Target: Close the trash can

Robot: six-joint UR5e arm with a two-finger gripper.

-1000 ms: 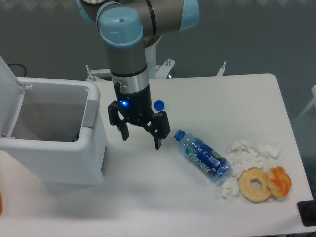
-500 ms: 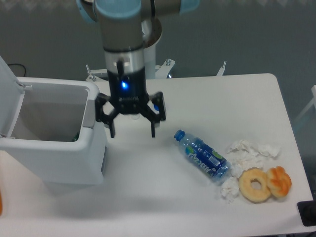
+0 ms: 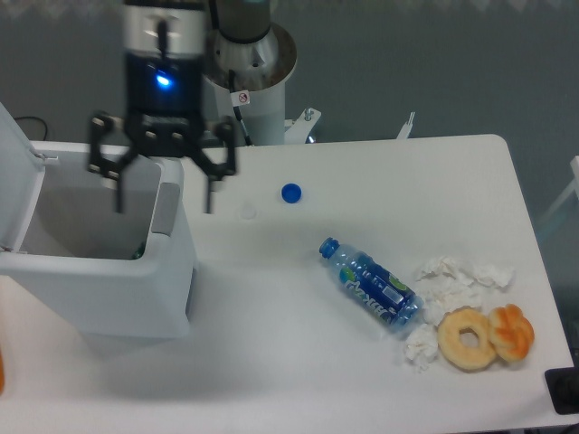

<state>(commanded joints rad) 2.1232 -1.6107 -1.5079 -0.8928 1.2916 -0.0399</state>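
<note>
I have the trash can (image 3: 99,262) at the left edge of the bench (image 3: 298,353), its lid (image 3: 16,172) swung up on the far-left side and the inside open to view. My claw (image 3: 163,194) now hangs over the can's right rim, fingers spread wide and holding nothing; one finger sits over the opening, the other outside the right wall, with the grey latch (image 3: 167,210) between them. Half a second ago it was over bare bench just right of the can, and a second ago nearer still to the bottle, so it has travelled left and risen. The blue cap (image 3: 290,192), which the arm partly covered before, now lies in plain sight on the far part of the bench. Nothing else has shifted: the blue-labelled water bottle (image 3: 371,282) lies on its side right of centre, with crumpled tissues (image 3: 452,276) beyond it and a doughnut and a bread roll at the near right
</note>
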